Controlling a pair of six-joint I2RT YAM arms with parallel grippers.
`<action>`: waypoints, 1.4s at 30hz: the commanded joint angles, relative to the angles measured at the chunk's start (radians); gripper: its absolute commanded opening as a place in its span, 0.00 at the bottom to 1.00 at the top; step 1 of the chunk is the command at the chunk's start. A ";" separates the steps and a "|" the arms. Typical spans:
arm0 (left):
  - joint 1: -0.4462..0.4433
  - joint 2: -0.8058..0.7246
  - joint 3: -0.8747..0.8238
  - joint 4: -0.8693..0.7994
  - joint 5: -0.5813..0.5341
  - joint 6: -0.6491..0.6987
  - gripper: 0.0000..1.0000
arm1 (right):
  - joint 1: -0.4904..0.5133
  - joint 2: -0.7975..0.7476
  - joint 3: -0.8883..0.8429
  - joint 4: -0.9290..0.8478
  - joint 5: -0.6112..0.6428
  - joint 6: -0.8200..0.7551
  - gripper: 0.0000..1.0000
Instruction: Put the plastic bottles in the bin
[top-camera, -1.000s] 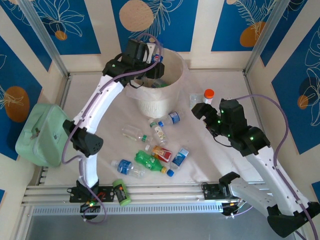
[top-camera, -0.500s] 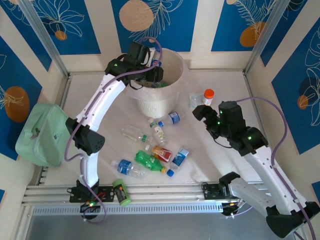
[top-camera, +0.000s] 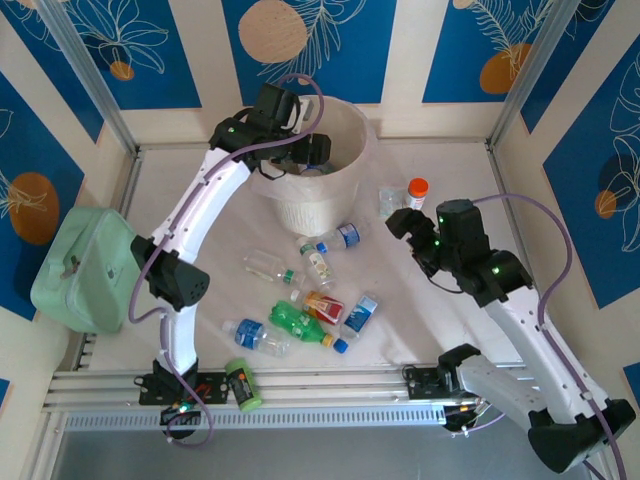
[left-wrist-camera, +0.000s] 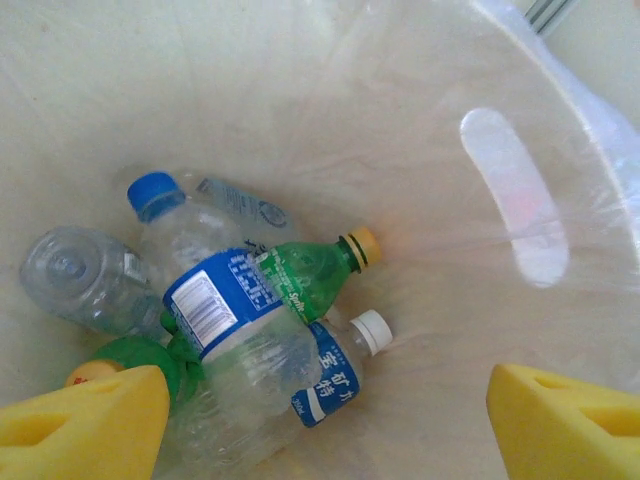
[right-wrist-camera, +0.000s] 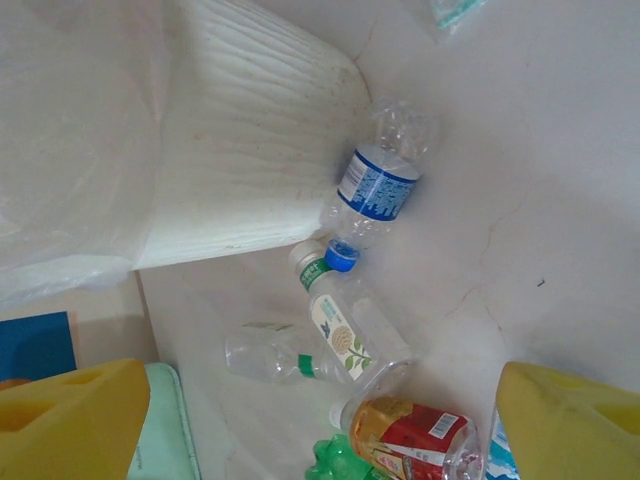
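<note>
Left wrist view: left end effector (left-wrist-camera: 325, 430) being held wide, empty, over bin (left-wrist-camera: 400, 100); binned bottles (left-wrist-camera: 240, 320) lying inside. Right end effector (right-wrist-camera: 320, 425) wide, empty, above loose bottles (right-wrist-camera: 372, 185) on surface (right-wrist-camera: 520, 150). Bottles likely light, crushable, slick, so best gripped mid-label.

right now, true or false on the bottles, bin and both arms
1. The left fingers hang open over the bin. True.
2. The bin is empty. False: several bottles lie inside, a green bottle among them.
3. The right fingers grip a red-labelled bottle. False: they are open; it lies on the table.
4. A blue-labelled bottle lies beside the bin. True.
5. The green box sits at the right. False: at the left.
</note>
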 joint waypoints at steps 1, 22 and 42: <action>0.001 -0.146 -0.061 0.102 0.051 -0.032 0.82 | -0.023 0.058 -0.014 -0.002 -0.049 0.034 0.89; 0.001 -0.758 -0.915 0.501 0.225 -0.159 0.86 | -0.081 0.540 -0.034 0.351 -0.147 0.149 0.87; 0.004 -0.769 -0.993 0.477 0.189 -0.172 0.96 | -0.098 0.815 0.053 0.488 -0.205 0.219 0.85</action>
